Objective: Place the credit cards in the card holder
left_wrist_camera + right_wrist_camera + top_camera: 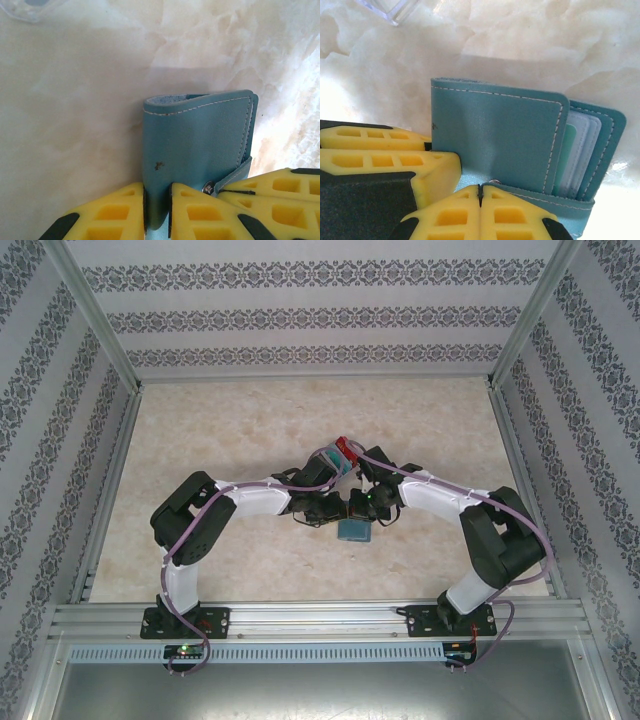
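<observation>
Left pincer (157, 191) is clamping narrowly on the folded spine of the card holder (200, 142). Right pincer (480, 194), fully closed, is pinching its clasp strap. Card holder is standing half-open near the tabletop (75, 125) centre, a teal-green credit card (564, 150) showing inside.

This has the look of a robotics lab test cell. Bare aluminium framing (95, 315) boxes in a marble-patterned desk (240, 420), and the panels (320, 310) around it wear striped floral wallpaper, like a stage set. The left arm (185, 580) and right arm (470, 590) are bolted to a slotted metal rail (320, 618), purple cables (168, 560) trailing loose.
</observation>
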### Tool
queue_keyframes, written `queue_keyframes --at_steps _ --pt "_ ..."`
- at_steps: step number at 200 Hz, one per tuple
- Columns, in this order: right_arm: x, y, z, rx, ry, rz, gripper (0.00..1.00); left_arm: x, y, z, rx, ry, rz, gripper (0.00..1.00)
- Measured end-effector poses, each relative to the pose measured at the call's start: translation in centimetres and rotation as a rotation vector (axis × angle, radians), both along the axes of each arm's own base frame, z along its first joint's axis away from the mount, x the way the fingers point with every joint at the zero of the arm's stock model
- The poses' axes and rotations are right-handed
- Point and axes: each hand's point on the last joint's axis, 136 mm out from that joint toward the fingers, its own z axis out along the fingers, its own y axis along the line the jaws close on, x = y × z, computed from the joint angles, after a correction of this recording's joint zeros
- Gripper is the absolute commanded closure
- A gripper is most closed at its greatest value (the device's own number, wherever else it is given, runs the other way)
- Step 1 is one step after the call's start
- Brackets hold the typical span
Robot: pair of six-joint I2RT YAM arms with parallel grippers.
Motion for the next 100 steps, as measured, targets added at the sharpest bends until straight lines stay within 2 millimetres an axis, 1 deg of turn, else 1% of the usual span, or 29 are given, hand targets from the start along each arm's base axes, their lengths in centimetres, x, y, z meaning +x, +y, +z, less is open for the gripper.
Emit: queue_keyframes --at_steps 28,70,100 --pt "0.1 0.0 -0.1 -0.003 0.002 -0.002 1.00 0.0 0.0 0.0 -0.001 -0.001 0.000 0.82" --pt "1.0 0.0 -0.6 -0.040 0.006 -0.013 1.00 0.0 0.0 0.0 -0.002 -0.003 0.001 0.82" --pt "0.9 0.1 -0.7 -0.042 0.008 -0.007 1.00 0.0 0.0 -0.1 -0.002 -0.002 0.001 0.82"
